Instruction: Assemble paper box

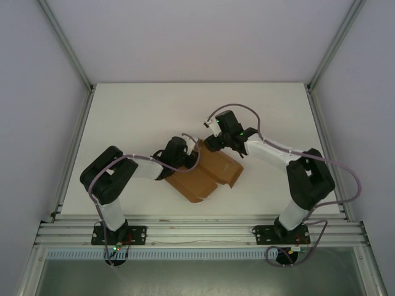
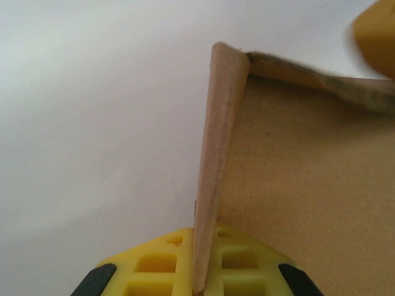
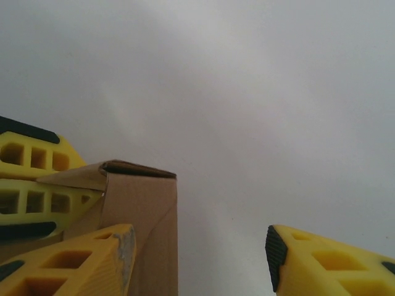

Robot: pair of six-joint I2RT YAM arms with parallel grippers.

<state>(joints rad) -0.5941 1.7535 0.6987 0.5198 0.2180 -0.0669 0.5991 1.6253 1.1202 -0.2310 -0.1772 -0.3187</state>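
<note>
1. I see the left arm reaching from its near-left base toward the middle of the white tabletop point(image 1: 136, 117). The left end effector point(image 1: 187, 155) sits at the left far edge of the paper box point(image 1: 207, 176).
2. On the left wrist view, its yellow fingers point(image 2: 154, 271) are pressed together on a thin upright wall of the box. The cardboard edge is pinched between them. A flat tan panel spreads out to the right of that wall.
3. The box is plain tan cardboard, partly folded. It lies near the middle of the tabletop, a little toward the near edge, between the two arms. One panel lies flat toward the near left, and a raised wall stands on the right side.
4. The right end effector point(image 1: 213, 140) hangs at the far corner of the box, just beside the left one. On the right wrist view its fingers stand well apart and clamp nothing. One finger is beside the upright box corner, but I cannot tell if it touches. The other finger is over bare tabletop.
</note>
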